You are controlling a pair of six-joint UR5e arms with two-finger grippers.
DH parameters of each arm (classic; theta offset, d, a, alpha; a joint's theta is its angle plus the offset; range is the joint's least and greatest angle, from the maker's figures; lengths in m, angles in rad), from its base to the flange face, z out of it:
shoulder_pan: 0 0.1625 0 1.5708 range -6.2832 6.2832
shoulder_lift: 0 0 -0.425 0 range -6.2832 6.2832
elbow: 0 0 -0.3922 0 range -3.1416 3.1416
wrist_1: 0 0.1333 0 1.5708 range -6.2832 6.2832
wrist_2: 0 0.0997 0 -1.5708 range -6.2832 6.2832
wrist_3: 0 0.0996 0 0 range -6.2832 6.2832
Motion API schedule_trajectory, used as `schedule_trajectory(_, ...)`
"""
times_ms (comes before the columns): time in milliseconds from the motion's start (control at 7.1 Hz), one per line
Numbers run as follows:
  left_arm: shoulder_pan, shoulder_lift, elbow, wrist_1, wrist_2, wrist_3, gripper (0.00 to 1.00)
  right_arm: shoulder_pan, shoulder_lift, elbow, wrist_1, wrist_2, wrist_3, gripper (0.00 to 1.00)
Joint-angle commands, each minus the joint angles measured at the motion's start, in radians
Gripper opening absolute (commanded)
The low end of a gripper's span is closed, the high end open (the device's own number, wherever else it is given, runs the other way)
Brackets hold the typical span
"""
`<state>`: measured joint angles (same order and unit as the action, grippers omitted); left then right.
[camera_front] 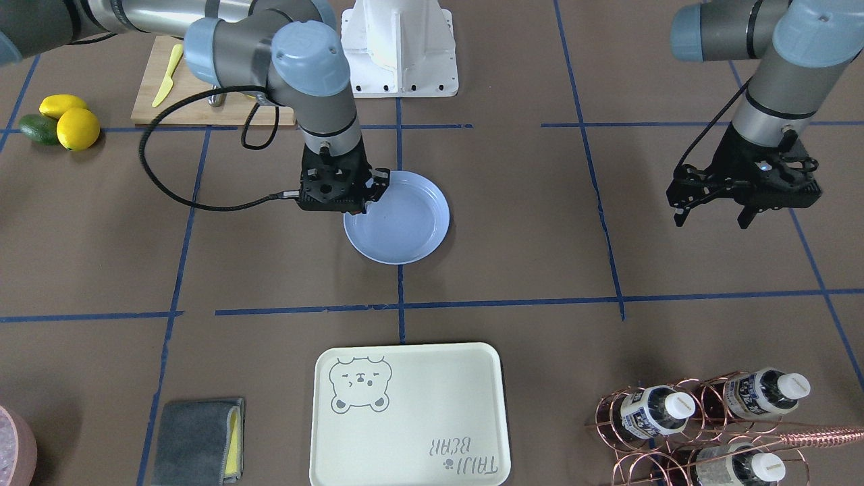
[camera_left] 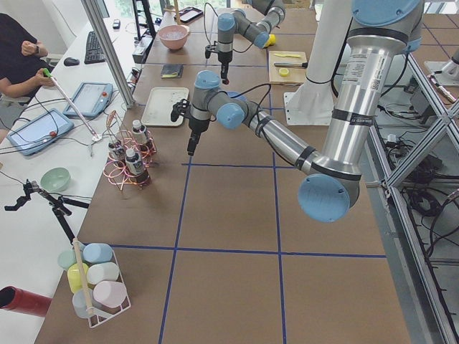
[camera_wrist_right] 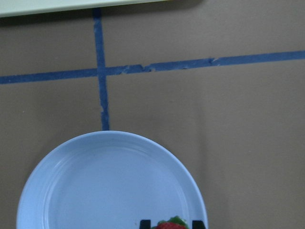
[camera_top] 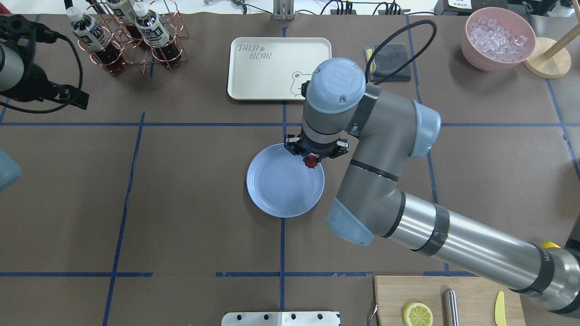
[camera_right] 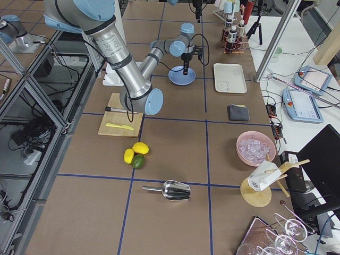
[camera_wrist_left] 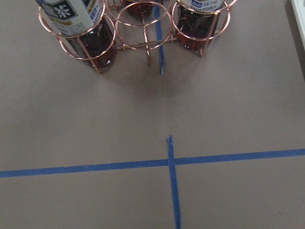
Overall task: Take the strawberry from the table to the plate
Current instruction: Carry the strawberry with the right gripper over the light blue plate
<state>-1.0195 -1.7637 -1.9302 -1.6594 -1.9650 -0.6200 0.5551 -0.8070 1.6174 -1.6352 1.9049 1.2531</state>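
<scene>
Table [camera_front: 513, 223]: brown paper crossed by blue tape lines, filling most of every view
Side desk [camera_left: 29, 244]: white, along the table's far side from the robot, carrying tablets [camera_left: 32, 131] and a keyboard [camera_left: 94, 46]
Frame: aluminium posts [camera_left: 107, 54] rise between desk and table; struts [camera_right: 33, 85] stand on the robot's side
Floor [camera_right: 21, 175]: grey, strewn with cables [camera_right: 32, 130]
Light: bright, even, with soft shadows
</scene>
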Motion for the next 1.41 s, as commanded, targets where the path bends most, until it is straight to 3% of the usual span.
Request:
schedule_trajectory(0,-0.033,0.032,0.011,0.0,-0.002,0.08,1.0,-0.047,0.046,-0.143,0.124,-0.044,0.025,0.0)
schedule_trajectory(846,-0.041,0.032,0.036,-0.003,0.0,0.082,1.0,-0.087,0.052,-0.169,0.143,-0.047,0.035,0.0)
schedule_trajectory(987,-0.041,0.032,0.046,-0.012,0.0,0.082,1.0,-0.087,0.051,-0.169,0.152,-0.047,0.038,0.63)
schedule_trajectory(1128,-0.042,0.033,0.066,-0.054,0.0,0.082,1.0,-0.087,0.052,-0.169,0.17,-0.047,0.045,0.99)
schedule_trajectory(1268,-0.042,0.032,0.074,-0.06,0.0,0.082,1.0,-0.084,0.052,-0.165,0.193,-0.047,0.061,1.0)
